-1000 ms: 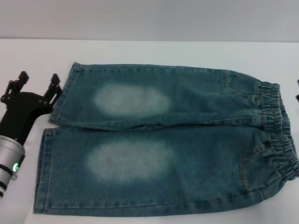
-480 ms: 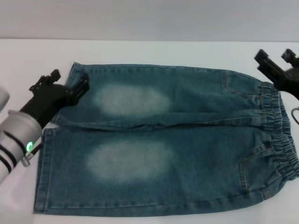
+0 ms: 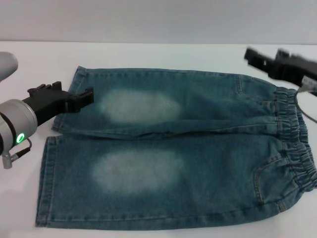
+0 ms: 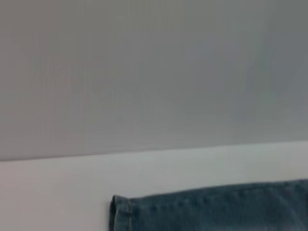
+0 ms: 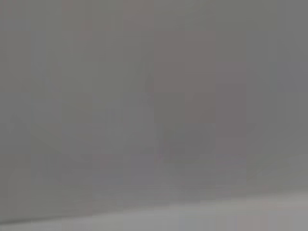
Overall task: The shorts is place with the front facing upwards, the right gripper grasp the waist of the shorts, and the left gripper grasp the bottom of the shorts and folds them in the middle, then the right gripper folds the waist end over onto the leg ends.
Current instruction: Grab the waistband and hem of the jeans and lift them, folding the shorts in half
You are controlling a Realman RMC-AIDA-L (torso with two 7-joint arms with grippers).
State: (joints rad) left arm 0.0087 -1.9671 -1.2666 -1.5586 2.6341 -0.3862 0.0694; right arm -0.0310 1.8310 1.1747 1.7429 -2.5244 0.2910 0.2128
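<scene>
The blue denim shorts (image 3: 198, 163) lie flat, front up, on the white table (image 3: 148, 54). Their puckered waist (image 3: 297, 148) is at the right and the bottom hems (image 3: 44, 183) at the left. My left gripper (image 3: 73, 91), with its green ring, hovers over the far leg's hem, fingers spread open and pointing right, holding nothing. At the far right my right gripper (image 3: 265, 57) is open above the far waist corner, pointing left. The left wrist view shows only a hem corner of the shorts (image 4: 192, 207). The right wrist view shows no denim.
A grey wall (image 3: 158, 20) runs behind the table's far edge. Bare white tabletop (image 4: 57, 192) surrounds the shorts on the far and left sides. A thin wire (image 3: 304, 109) hangs from the right wrist over the waistband.
The left gripper swung right and turned sideways, its fingers now over the far leg's hem. The right gripper came into view at the right and moved left above the far waist corner.
</scene>
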